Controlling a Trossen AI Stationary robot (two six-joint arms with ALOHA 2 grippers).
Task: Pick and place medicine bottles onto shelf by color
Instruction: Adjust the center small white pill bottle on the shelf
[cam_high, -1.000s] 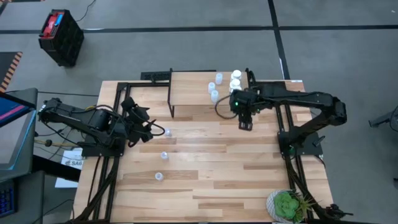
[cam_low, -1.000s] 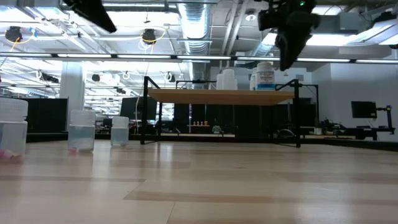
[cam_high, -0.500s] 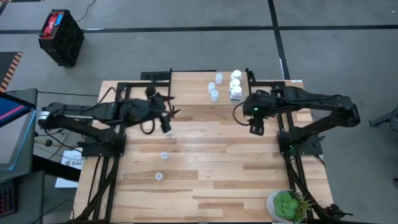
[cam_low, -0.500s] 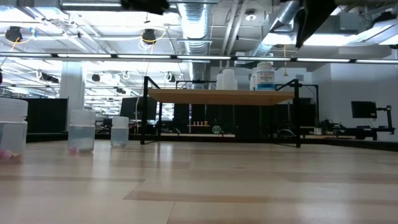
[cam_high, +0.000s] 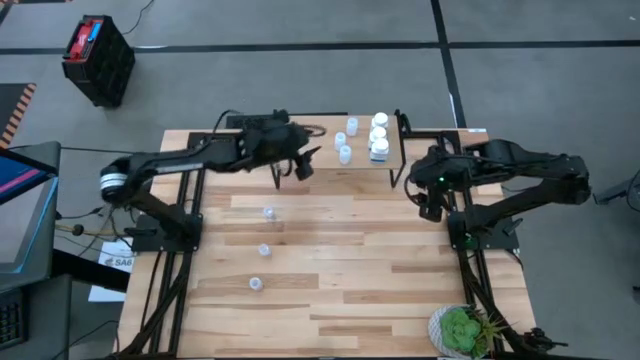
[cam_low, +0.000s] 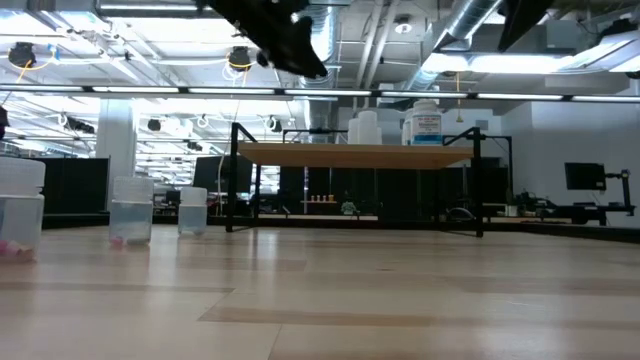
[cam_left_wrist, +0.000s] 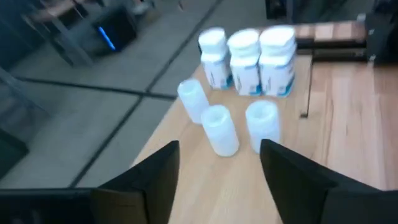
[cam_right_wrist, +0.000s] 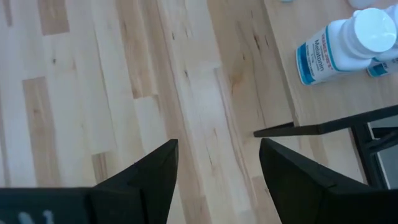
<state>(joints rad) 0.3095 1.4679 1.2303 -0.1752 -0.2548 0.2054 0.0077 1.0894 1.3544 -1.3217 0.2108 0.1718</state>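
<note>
Labels on the white bottles (cam_left_wrist: 260, 59) show blue bands (one reads Melatonin) at the shelf's (cam_high: 300, 140) right end. My left gripper (cam_left_wrist: 217, 177) hangs spread and empty above the shelf, before three pale-blue bottles (cam_left_wrist: 221, 127).

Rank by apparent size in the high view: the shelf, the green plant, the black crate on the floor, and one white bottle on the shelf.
1. shelf, clearly largest.
2. black crate and green plant: they look alike, and the plant is cut by the picture's edge, so unranked.
3. white bottle, smallest.

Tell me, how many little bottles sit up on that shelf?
6: three white bottles in a row near the shelf's right end, three pale-blue ones just left of them. None seem hidden.
</note>
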